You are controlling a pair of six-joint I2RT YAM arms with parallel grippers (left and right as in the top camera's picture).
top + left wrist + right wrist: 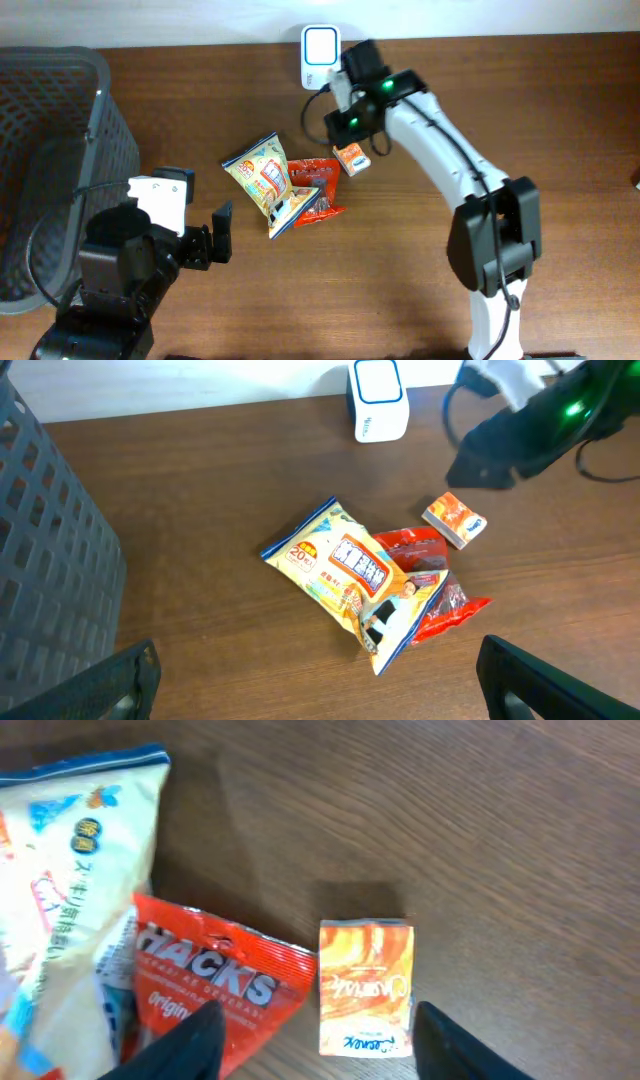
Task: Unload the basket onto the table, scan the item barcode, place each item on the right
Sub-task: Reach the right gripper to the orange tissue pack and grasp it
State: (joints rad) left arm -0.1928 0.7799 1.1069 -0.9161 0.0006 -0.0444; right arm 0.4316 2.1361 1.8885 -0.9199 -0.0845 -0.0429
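Note:
A small orange box [365, 985] lies flat on the wooden table, below the fingers of my right gripper [320, 1055]. The jaws are open. The left finger [185, 1045] hangs over a red HACKS bag [215, 980]. From overhead, the right gripper [352, 125] hovers just behind the orange box [351, 158]. The white barcode scanner [320, 55] stands at the table's back edge. My left gripper [320, 695] is open and empty, to the left of the pile.
A yellow snack bag [265, 180] partly overlaps the red bag [322, 205] at mid-table. A dark mesh basket [50, 150] stands at the left. The scanner [379, 400] and the orange box [455, 520] also show in the left wrist view.

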